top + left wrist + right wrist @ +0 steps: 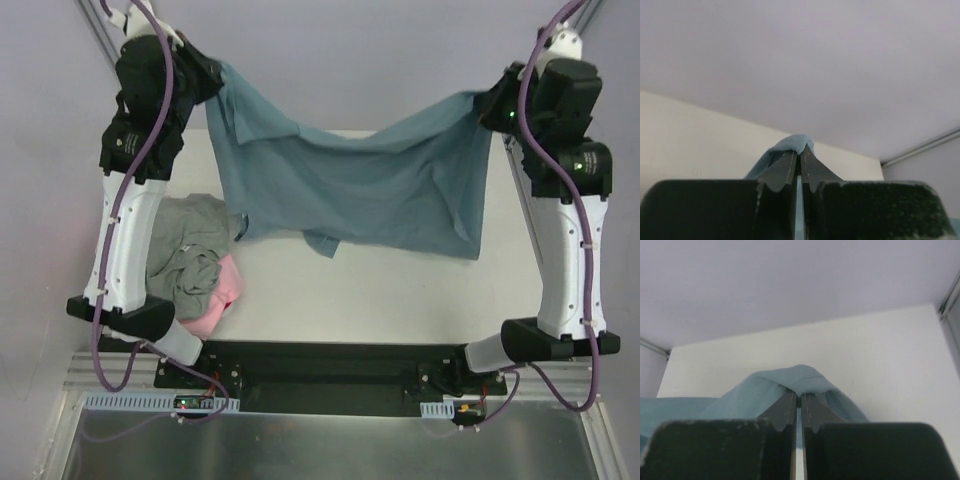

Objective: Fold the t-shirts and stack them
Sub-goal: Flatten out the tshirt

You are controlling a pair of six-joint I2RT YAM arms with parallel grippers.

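The large dusty slate-blue cloth t-shirt (350, 190) hangs spread between the two arms, lifted above the white tabletop (380, 300). Its top edge sags in the middle and its lower hem trails down toward the surface. Holding it at two points this far apart looks meant to open the cloth out so it can be laid flat and square for folding.

The left gripper (207, 82) is pinched tight on one upper corner of the shirt, and the right gripper (488, 105) is pinched tight on the opposite one.

A crumpled light grey cloth shirt (190, 250) and a bunched pink cloth shirt (222, 295) lie heaped together at the near left of the tabletop, just beside the left arm. That leaves the middle for the blue one. The blue shirt's lower left edge comes close to the grey heap, but from above I cannot tell whether they touch.

The overhead view gives the whole span of the cloth and the waiting heap, but the wrists hide the fingertips. The wrist views supply the grips. On the left, the jaws are almost together with a small tuft of blue poking past the tips. On the right, a broader fold wraps over the tips and the cloth runs off to the left. Neither wrist view shows the heap or how low the hem hangs.
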